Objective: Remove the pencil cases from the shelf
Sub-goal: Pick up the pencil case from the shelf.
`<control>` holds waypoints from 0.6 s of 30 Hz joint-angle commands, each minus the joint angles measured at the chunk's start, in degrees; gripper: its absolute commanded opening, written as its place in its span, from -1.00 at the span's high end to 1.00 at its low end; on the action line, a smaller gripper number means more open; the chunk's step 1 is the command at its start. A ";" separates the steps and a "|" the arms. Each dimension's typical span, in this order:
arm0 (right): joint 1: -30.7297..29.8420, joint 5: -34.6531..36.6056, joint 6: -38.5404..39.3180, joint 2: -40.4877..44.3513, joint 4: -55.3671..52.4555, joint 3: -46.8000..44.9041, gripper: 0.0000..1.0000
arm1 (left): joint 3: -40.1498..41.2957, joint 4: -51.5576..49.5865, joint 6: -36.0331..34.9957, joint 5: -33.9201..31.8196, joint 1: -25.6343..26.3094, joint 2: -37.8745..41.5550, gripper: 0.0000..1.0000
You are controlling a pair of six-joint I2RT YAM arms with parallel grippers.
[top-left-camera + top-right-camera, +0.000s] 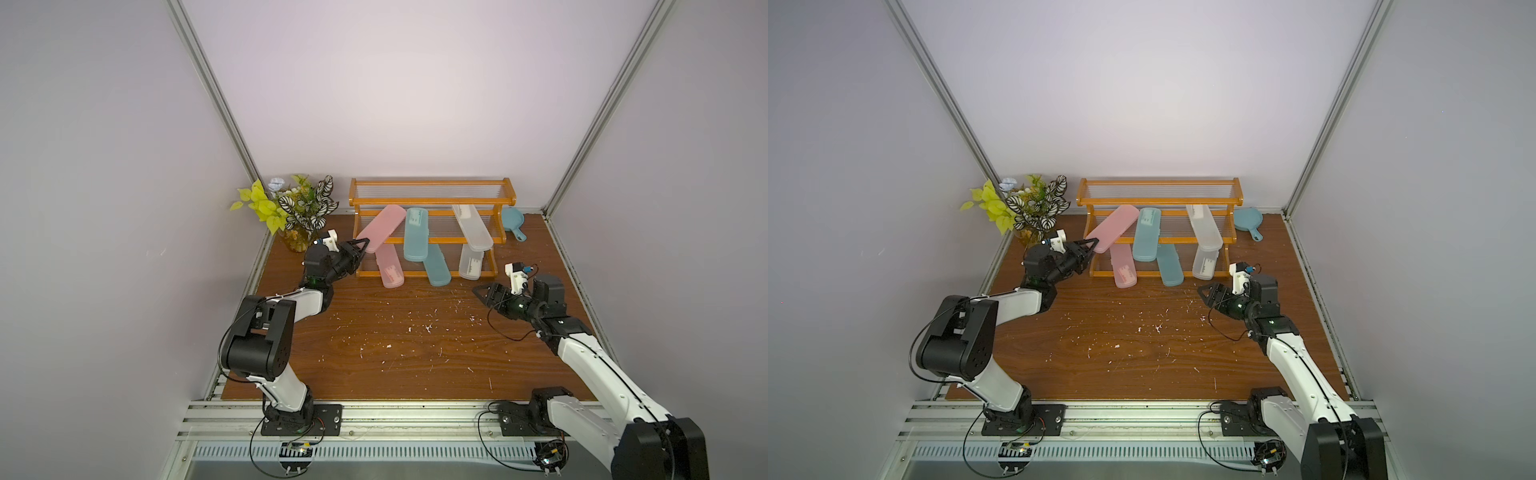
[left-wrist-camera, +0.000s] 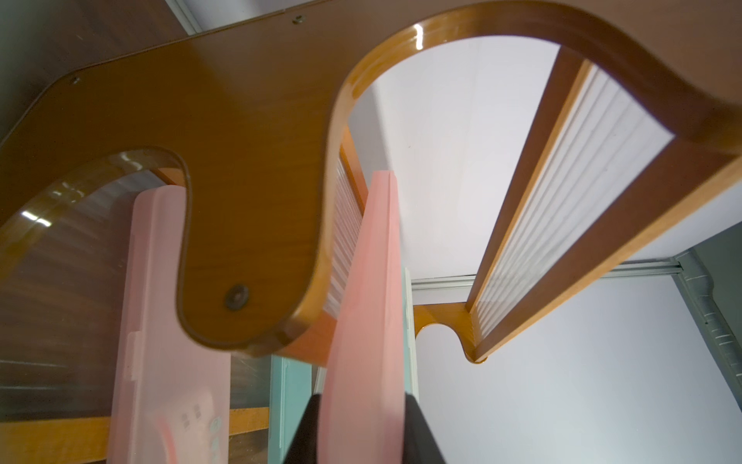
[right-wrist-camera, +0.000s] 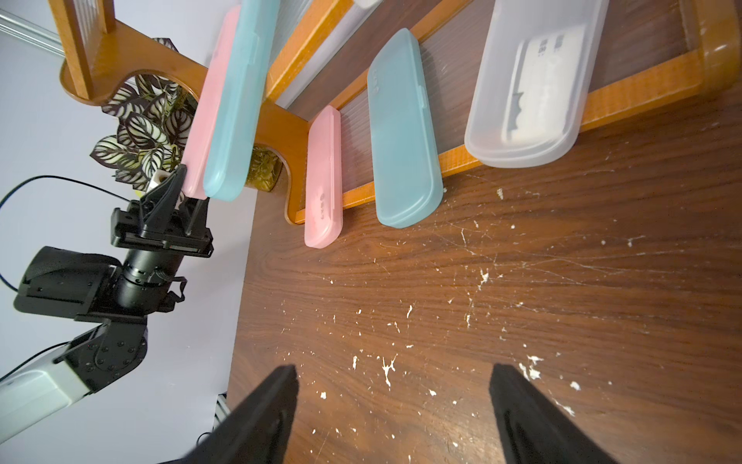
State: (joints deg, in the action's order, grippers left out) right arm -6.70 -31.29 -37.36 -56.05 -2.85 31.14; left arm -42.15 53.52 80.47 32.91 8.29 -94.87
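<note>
The shelf (image 1: 432, 200) stands at the back of the table with several pencil cases leaning on its tiers. My left gripper (image 1: 365, 242) is shut on the low end of the upper pink case (image 1: 382, 227), which also shows in a top view (image 1: 1115, 227). In the left wrist view that pink case (image 2: 365, 305) runs up between the black fingers (image 2: 417, 426). A teal case (image 1: 415, 239) and a clear case (image 1: 471, 227) lean beside it. Below sit a pink case (image 1: 390, 271), a teal case (image 1: 436, 266) and a clear case (image 1: 471, 266). My right gripper (image 1: 478, 289) hangs open and holds nothing over the table (image 3: 401, 281).
A potted plant (image 1: 291, 212) stands just behind my left gripper, left of the shelf. A small teal pan (image 1: 513, 222) lies right of the shelf. White flecks (image 1: 415, 328) dot the wooden table. Walls close in on the left, right and back.
</note>
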 commanded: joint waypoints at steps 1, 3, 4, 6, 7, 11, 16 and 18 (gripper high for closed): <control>-0.40 0.79 -0.43 1.59 1.43 -0.11 -0.64 | 0.09 0.71 -0.66 0.14 0.58 0.21 0.72; -0.38 0.42 -0.13 1.73 1.35 0.08 -0.64 | 0.14 0.88 -0.69 0.14 0.67 0.50 0.80; -0.31 0.06 0.13 1.80 1.17 0.20 -0.64 | 0.18 0.94 -0.67 0.12 0.75 0.69 0.84; -0.37 -0.80 0.46 1.93 1.05 0.41 -0.65 | 0.27 1.04 -0.57 0.07 0.85 1.16 0.90; -0.36 -1.09 0.54 2.03 0.92 0.50 -0.66 | 0.34 1.35 -0.54 0.10 0.89 1.53 0.92; -0.34 -1.80 -0.11 2.98 0.50 0.59 -0.68 | 0.90 2.05 -0.66 -0.12 1.02 3.63 0.94; -0.46 -3.50 -1.71 4.81 1.61 0.58 -0.66 | 2.76 2.64 -0.40 -0.55 1.02 8.30 0.95; -0.51 -4.19 -2.97 5.54 2.29 0.59 -0.66 | 3.99 2.65 -0.16 -0.68 1.02 10.59 0.96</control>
State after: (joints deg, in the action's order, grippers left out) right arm -6.74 -32.95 -38.39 -51.99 -2.79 31.14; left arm -39.16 54.06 80.55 32.53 8.80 -87.46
